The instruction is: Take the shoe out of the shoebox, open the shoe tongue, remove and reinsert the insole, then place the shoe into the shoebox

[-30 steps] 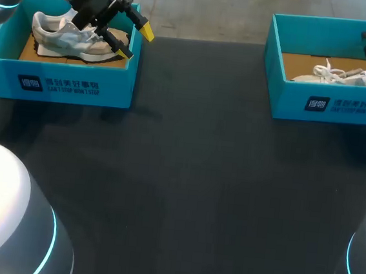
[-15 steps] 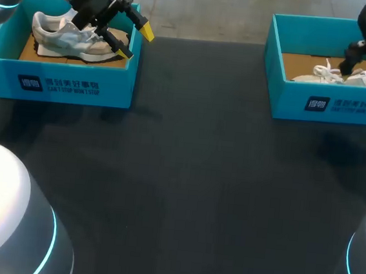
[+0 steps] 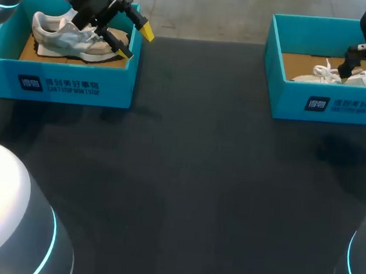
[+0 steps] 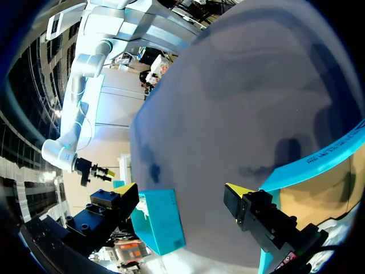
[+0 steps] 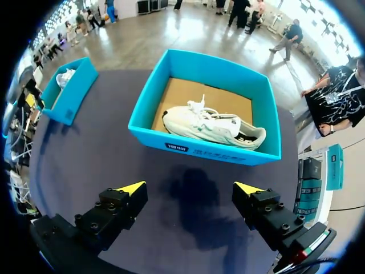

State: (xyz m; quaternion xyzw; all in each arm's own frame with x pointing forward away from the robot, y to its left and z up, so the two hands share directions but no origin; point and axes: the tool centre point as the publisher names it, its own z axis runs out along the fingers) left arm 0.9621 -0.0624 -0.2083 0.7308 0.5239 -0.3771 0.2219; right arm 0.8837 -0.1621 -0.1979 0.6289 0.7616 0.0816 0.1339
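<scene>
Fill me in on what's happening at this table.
Two robot arms are working with shoes in blue boxes, and neither holds anything. The left gripper is open at the right end of the left shoebox, by the toe of the grey shoe lying inside. The right gripper is open too, held above the table with the right shoebox ahead of it, and the white shoe sits in it upright. Neither shoe has been lifted out yet.
</scene>
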